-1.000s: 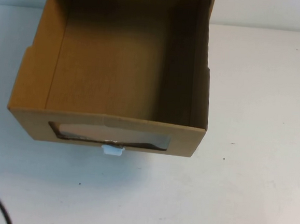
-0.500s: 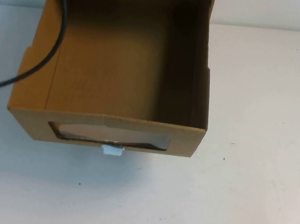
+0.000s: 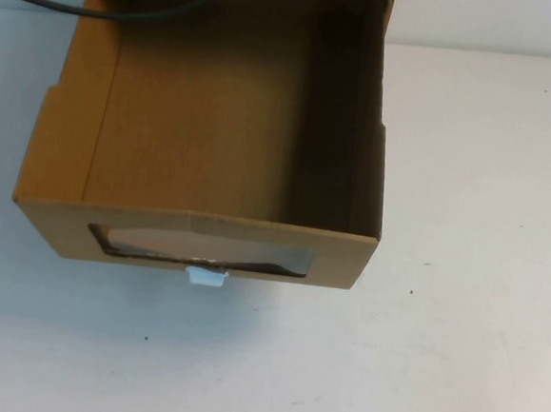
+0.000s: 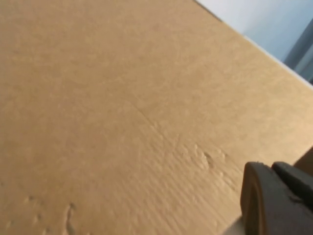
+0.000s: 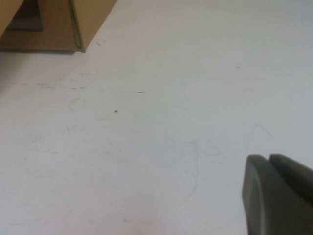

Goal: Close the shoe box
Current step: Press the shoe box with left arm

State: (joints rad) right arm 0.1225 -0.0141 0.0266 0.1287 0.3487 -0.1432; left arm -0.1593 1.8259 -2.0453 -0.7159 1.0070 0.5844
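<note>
Shoe box pulled open on the white bench, filling the high view from centre out to 12 o'clock, drawer interior bare. Clear window in the front panel toward 6 o'clock, small white tab just below it. Black cable hanging in the air across the view of the box's far left corner at 11 o'clock. Left tool seen only in its wrist view, close over a broad cardboard face of the box; contact and finger spread impossible to tell. Right tool low over bare bench, box corner well apart from it; opening likewise impossible to tell.
</note>
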